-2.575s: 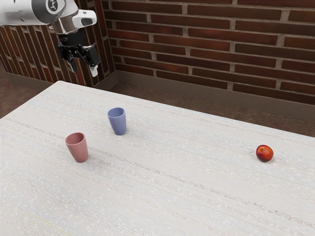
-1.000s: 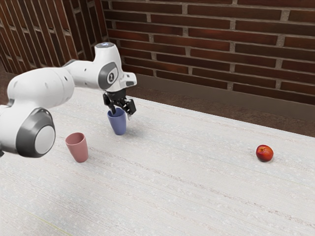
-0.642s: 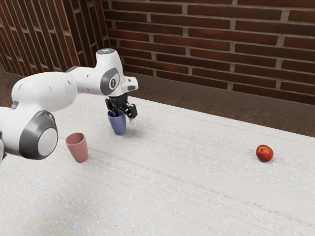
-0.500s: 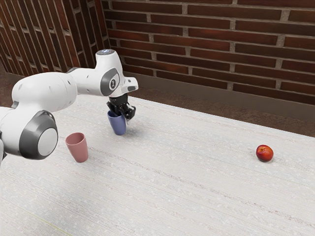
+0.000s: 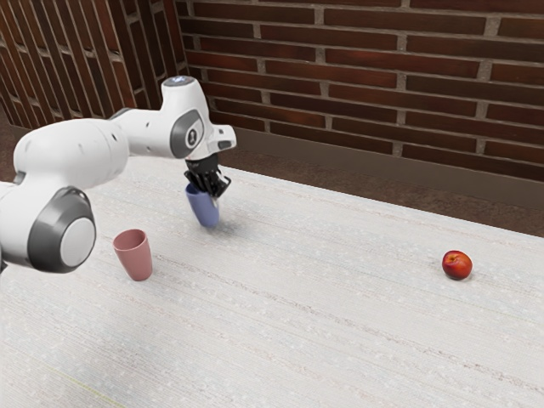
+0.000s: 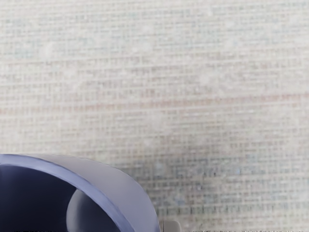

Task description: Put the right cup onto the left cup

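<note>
The gripper (image 5: pixel 209 195) pinches the blue cup (image 5: pixel 205 212) by its wall, one finger inside the rim, the other against the outside, and the cup tilts beneath it. Near it, toward the exterior view's left, the pink cup (image 5: pixel 134 257) stands upright on the table (image 5: pixel 297 340); the red fruit (image 5: pixel 456 265) lies well apart.

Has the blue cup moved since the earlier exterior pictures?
Yes: the blue cup has risen slightly; its base now sits higher against the pink cup.

The blue cup (image 5: pixel 204 211) has risen and tilted, the gripper (image 5: pixel 211 195) now pinching its wall.
</note>
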`<state>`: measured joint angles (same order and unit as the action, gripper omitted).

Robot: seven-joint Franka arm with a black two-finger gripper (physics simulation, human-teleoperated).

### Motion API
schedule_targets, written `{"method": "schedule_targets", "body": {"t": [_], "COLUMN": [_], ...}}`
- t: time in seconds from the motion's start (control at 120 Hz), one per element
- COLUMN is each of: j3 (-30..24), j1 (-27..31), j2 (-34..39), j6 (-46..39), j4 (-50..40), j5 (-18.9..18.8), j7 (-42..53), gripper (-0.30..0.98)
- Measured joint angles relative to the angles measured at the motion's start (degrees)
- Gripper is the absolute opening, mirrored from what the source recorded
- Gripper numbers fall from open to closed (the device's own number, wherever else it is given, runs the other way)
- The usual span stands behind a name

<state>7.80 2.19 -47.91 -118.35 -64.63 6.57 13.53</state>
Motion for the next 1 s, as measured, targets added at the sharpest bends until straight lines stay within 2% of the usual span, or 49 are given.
{"method": "schedule_targets", "body": {"t": [0.133,0.683,0.85,1.0], "j3": [0.0,2.1,3.2,4.5], "j1": [0.1,0.3,0.3,0.6], "j2": [4.2,30.6,38.8,42.7], "j6": [0.2,3.8,0.7,-3.5], "j4": [-3.7,-29.7,-40.7,-46.7], "j5": [-0.1,-0.8,-2.0,-2.9], "j7": [-0.1,0.4,0.6,0.7], "gripper": [-0.09,-0.10,-0.10,-0.10]}}
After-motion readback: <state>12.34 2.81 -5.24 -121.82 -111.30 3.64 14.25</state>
